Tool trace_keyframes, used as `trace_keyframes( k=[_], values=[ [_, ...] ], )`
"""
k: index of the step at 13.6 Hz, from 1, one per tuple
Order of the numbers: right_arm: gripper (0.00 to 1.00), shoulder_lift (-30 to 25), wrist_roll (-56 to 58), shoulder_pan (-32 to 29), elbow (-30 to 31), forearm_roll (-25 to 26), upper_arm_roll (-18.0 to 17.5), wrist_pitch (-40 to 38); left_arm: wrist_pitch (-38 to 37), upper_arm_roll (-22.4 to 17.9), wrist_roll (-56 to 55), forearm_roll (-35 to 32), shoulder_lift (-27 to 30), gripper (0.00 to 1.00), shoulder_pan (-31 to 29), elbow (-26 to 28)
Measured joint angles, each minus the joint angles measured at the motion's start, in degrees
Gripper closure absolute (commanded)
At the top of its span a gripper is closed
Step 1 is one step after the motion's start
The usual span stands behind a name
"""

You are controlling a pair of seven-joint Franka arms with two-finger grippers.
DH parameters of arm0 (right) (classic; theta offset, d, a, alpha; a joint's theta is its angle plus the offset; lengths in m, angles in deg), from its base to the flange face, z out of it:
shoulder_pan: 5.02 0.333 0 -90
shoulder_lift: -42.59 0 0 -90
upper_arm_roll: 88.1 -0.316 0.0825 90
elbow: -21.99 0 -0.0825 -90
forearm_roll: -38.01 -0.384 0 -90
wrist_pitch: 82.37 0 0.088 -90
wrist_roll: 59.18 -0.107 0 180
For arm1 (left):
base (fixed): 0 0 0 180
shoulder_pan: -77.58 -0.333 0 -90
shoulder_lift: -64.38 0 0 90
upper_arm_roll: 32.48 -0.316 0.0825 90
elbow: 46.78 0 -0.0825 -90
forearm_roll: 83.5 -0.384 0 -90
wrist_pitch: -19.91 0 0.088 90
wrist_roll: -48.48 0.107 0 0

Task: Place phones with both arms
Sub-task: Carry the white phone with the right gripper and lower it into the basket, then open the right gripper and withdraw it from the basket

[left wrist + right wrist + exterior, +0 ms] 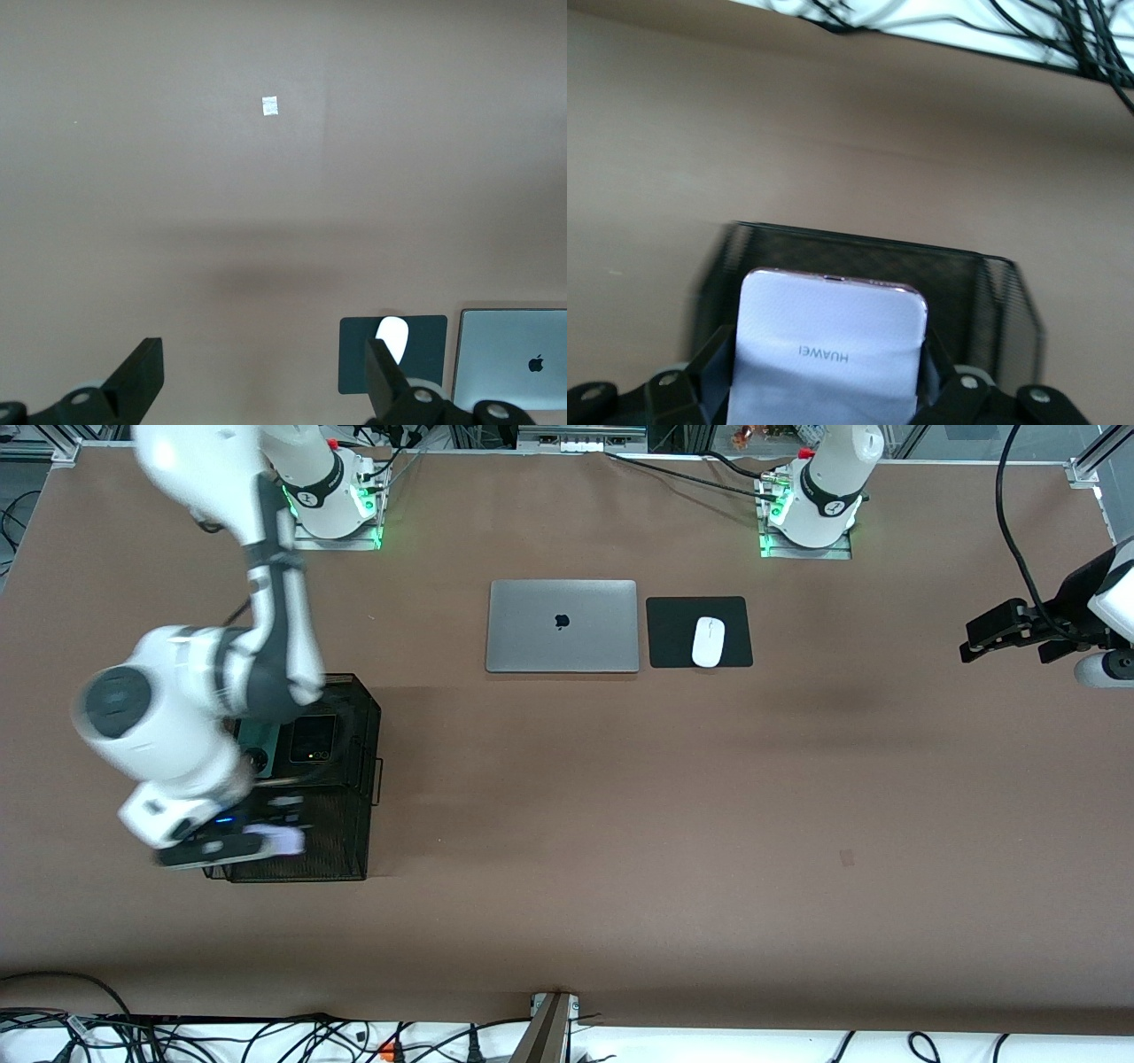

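My right gripper is shut on the small square pale-lilac phone, holding it by its sides just above the end of the black mesh basket that lies nearer the front camera. In the right wrist view the lilac phone fills the space between the fingers, with the basket's rim beneath it. The small black phone lies in the basket's farther part. Beside it is the dark-green phone, mostly hidden by the right arm. My left gripper waits open and empty above the left arm's end of the table.
A closed grey laptop lies mid-table near the bases. Beside it a white mouse sits on a black pad. A small tape mark is on the brown tabletop. Cables run along the table's front edge.
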Motion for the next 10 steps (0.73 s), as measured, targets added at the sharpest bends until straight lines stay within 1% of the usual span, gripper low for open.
trace_keyframes(
  k=[2, 5, 6, 7, 8, 9, 10],
  values=[
    [1.0, 2.0, 2.6, -2.5, 0.6, -3.4, -1.3, 0.2, -0.2, 0.6, -1.2, 0.0, 0.2, 0.0, 0.1, 0.0],
    [0.99, 6.0, 2.8, -2.0, 0.6, -6.0, -2.4, 4.1, -0.5, 0.8, -1.6, 0.0, 0.3, 0.0, 0.2, 0.0],
    [0.89, 7.0, 2.8, -1.8, 0.6, -7.2, -2.6, 4.7, -0.6, 0.8, -1.6, 0.0, 0.3, 0.0, 0.2, 0.0],
    [0.73, 7.9, 2.8, -1.8, 0.6, -8.7, -2.6, 5.0, -0.6, 0.8, -1.6, 0.0, 0.3, 0.0, 0.2, 0.0],
    [0.56, 8.6, 2.8, -1.9, 0.6, -9.8, -2.6, 5.1, -0.7, 0.8, -1.6, 0.0, 0.3, 0.0, 0.2, 0.0],
    [0.35, 9.1, 2.8, -2.1, 0.6, -10.4, -2.5, 5.1, -0.7, 0.8, -1.7, 0.0, 0.3, 0.0, 0.2, 0.0],
    [0.22, 9.5, 2.8, -2.4, 0.6, -10.7, -2.5, 5.1, -0.8, 0.8, -1.7, 0.0, 0.3, 0.0, 0.2, 0.0]
  ],
)
